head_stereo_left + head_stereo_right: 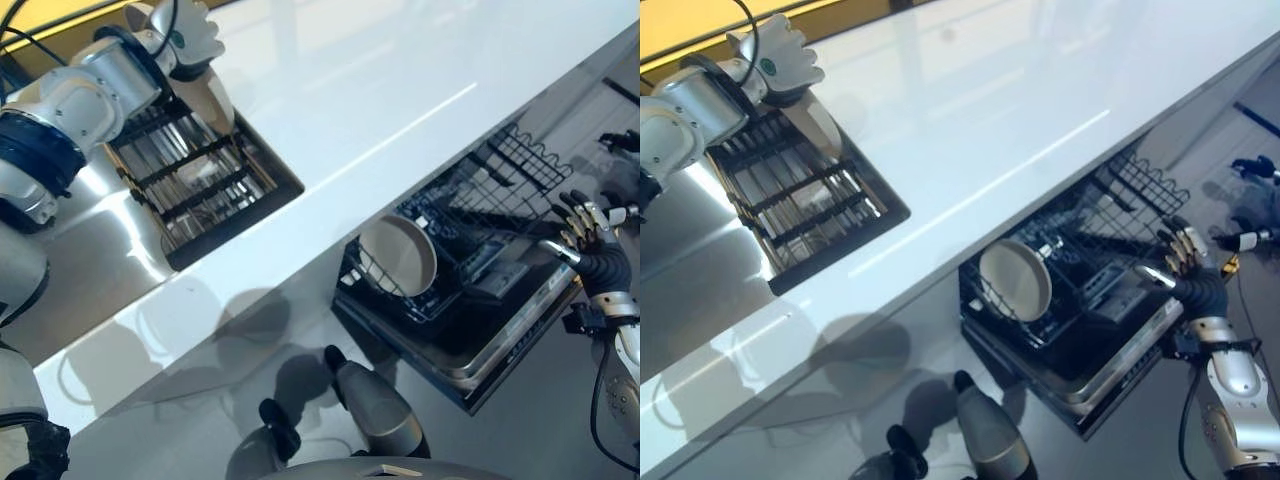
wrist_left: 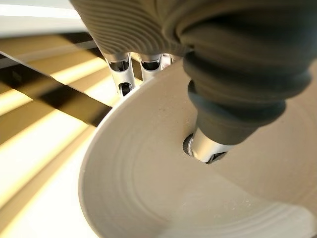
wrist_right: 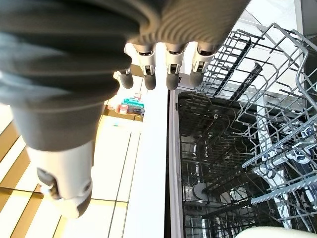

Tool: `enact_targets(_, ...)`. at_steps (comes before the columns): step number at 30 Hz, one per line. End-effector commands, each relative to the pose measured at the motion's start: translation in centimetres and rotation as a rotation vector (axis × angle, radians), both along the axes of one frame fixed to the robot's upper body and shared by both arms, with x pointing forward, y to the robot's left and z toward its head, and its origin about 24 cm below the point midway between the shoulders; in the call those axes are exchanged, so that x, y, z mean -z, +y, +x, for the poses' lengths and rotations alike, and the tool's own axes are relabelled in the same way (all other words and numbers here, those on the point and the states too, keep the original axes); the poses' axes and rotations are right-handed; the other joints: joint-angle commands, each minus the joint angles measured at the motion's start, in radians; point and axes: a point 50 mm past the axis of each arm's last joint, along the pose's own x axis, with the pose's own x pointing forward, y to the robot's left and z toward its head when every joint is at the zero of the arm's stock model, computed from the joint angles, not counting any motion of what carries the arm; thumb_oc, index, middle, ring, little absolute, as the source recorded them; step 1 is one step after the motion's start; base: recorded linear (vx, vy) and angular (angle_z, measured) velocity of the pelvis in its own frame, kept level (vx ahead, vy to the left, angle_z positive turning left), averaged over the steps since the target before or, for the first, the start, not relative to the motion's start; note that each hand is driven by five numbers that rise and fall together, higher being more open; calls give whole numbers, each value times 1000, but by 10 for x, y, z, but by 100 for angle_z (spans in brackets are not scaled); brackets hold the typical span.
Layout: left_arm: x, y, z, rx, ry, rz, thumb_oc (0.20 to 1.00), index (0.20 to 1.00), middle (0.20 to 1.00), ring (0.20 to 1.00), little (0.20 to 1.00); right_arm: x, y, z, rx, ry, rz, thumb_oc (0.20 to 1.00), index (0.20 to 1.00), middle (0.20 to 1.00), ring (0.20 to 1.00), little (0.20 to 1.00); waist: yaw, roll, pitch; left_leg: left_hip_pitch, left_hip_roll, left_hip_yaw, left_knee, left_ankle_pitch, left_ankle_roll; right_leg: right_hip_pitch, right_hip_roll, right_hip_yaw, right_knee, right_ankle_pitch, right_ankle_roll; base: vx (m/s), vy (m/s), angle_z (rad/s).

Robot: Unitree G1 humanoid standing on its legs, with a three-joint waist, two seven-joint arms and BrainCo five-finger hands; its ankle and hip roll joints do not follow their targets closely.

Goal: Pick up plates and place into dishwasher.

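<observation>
Two round cream ceramic plates: one plate (image 1: 208, 100) pinched upright by the left hand (image 1: 185, 40) over the sink's dark wire drying rack (image 1: 190, 170), ready for lifting; another plate (image 1: 398, 256) stands in the black dishwasher rack (image 1: 480, 200); right hand (image 1: 590, 240) relaxed, fingers loose, holding nothing, beside it.

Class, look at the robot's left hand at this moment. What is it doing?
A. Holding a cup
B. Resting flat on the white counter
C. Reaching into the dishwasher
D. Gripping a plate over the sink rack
D: the left hand has its thumb and fingers pinched on a plate above the sink rack.
</observation>
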Motion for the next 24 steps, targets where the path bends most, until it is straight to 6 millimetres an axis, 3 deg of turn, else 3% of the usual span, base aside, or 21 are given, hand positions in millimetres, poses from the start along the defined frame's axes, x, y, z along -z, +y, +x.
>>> enact_targets(1, -27, 32, -21, 53, -206, -198, 200, 200, 200, 200, 200, -36, -5, -3, 14, -186, 7, 1000, 1000, 1000, 1000, 1000, 13, 19, -49, -2, -13, 28, -47, -2, 58, -26, -37, -31, -29, 2, 80, 55, 46, -2)
enact_targets(7, -9, 47, -34, 270, -234, -569, 200, 200, 200, 200, 200, -33, -7, -6, 101, -181, -20, 1000, 1000, 1000, 1000, 1000, 42, 37, -120, 71, -38, 18, -104, -8, 65, 53, -46, -29, -80, 11, 97, 43, 47, 2)
enact_targets(11, 32, 51, -40, 438, -219, -897, 200, 200, 200, 200, 200, -28, -3, -6, 169, -189, -18, 1000, 1000, 1000, 1000, 1000, 67, 43, -180, 130, -59, 17, -161, -12, 74, 99, -43, -19, -119, 29, 112, 16, 64, 4)
enact_targets(16, 64, 39, -47, 566, -151, -1126, 200, 200, 200, 200, 200, -34, 3, -7, 239, -242, -46, 1000, 1000, 1000, 1000, 1000, 84, 44, -220, 170, -72, 12, -198, -12, 78, 128, -41, -6, -149, 47, 121, -29, 51, 1)
enact_targets(24, 85, 15, -65, 809, -22, -1566, 200, 200, 200, 200, 200, -65, 12, -11, 416, -466, -220, 1000, 1000, 1000, 1000, 1000, 120, 54, -262, 208, -91, -17, -242, -11, 83, 164, -39, -13, -192, 69, 133, -77, 40, 2)
